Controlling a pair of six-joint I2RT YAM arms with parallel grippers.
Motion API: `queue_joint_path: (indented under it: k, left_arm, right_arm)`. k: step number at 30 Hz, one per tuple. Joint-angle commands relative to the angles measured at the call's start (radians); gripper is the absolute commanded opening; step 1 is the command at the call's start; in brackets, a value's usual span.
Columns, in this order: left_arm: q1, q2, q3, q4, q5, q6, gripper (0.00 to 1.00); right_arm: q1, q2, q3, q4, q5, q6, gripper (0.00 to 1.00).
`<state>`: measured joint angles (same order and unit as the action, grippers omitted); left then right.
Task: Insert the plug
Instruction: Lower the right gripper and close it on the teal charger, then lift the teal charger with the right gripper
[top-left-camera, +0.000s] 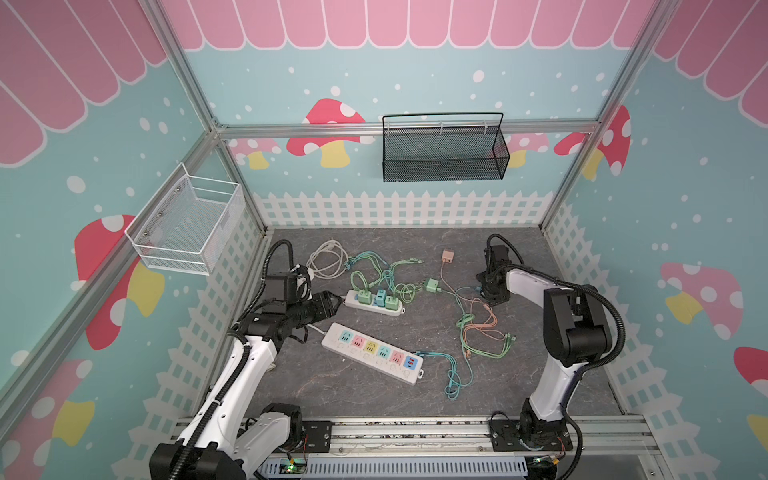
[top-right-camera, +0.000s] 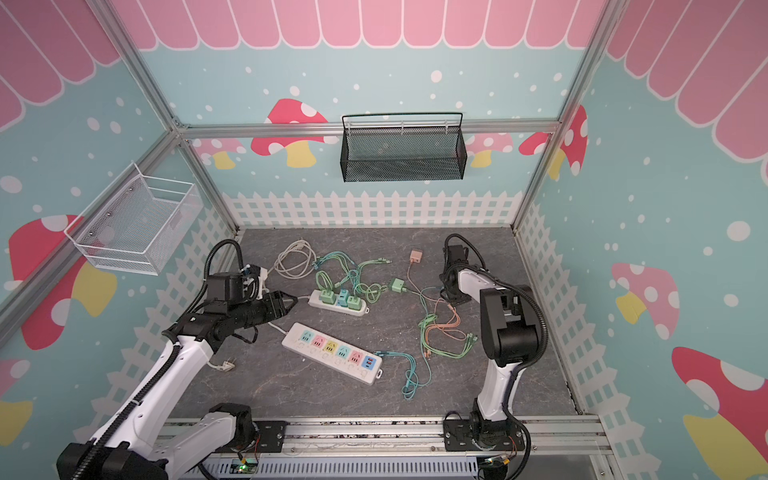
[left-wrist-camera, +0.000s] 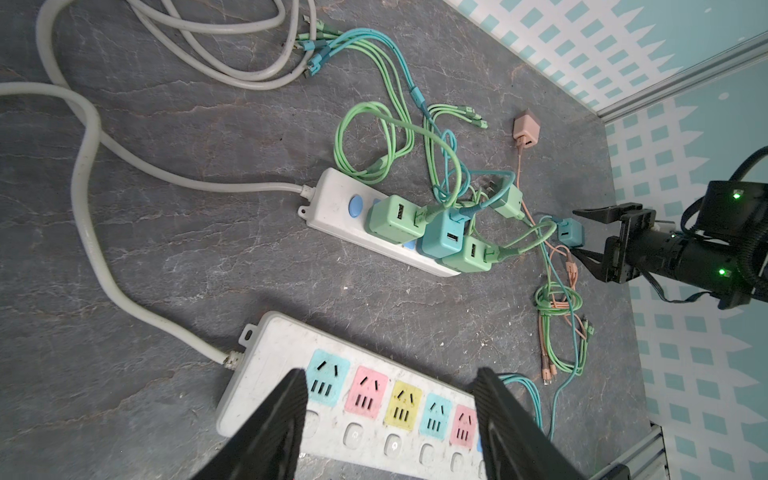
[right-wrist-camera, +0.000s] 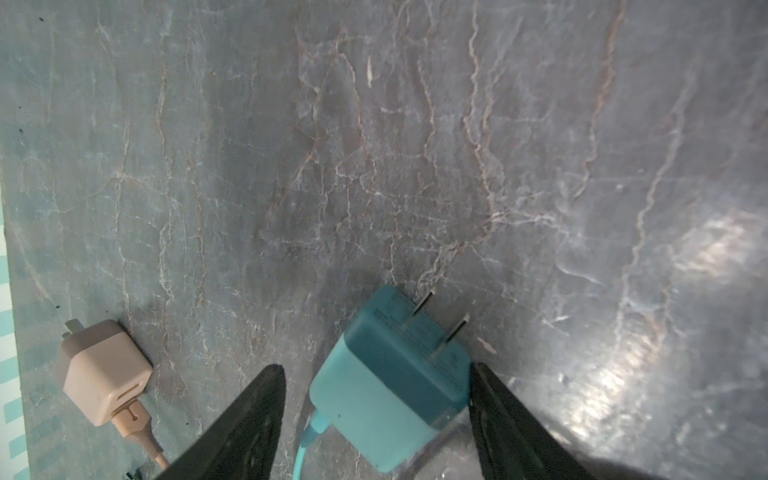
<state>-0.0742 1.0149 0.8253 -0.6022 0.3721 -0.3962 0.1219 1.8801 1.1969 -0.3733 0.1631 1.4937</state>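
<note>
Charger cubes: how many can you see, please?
6: three in the small strip, one green loose beside it, one pink farther back, one teal between the right claw's tips; cables might hide more.

Even, soft light; glare patches on the blurred tabletop (right-wrist-camera: 706, 245).

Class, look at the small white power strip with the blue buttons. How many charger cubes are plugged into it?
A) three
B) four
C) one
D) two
A: the small power strip carries a green cube, a teal cube and a second green cube, while a loose green cube lies beside it with its prongs showing.
</note>
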Motion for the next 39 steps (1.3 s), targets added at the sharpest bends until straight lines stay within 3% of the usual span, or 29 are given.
queue_joint_path:
  k: [1, 15, 27, 30, 39]
  left_arm:
    - [0.001, 0.004, 0.020, -0.011, 0.020, 0.026, 0.64]
    - [0.001, 0.006, 0.014, -0.013, 0.039, 0.045, 0.64]
    - [0.002, 0.008, 0.008, -0.011, 0.040, 0.046, 0.63]
    - [0.001, 0.005, 0.007, -0.011, 0.039, 0.047, 0.63]
    - [0.000, -0.001, 0.004, -0.005, 0.038, 0.035, 0.63]
  right_arm:
    - [-0.008, 0.053, 0.038, -0.026, -0.006, 0.001, 0.70]
    - [-0.013, 0.149, 0.121, -0.109, -0.006, -0.095, 0.57]
    - [-0.014, 0.189, 0.175, -0.172, 0.075, -0.405, 0.55]
    - [-0.014, 0.188, 0.172, -0.130, 0.051, -0.530, 0.48]
    - [-0.012, 0.062, 0.067, 0.047, -0.001, -0.766, 0.41]
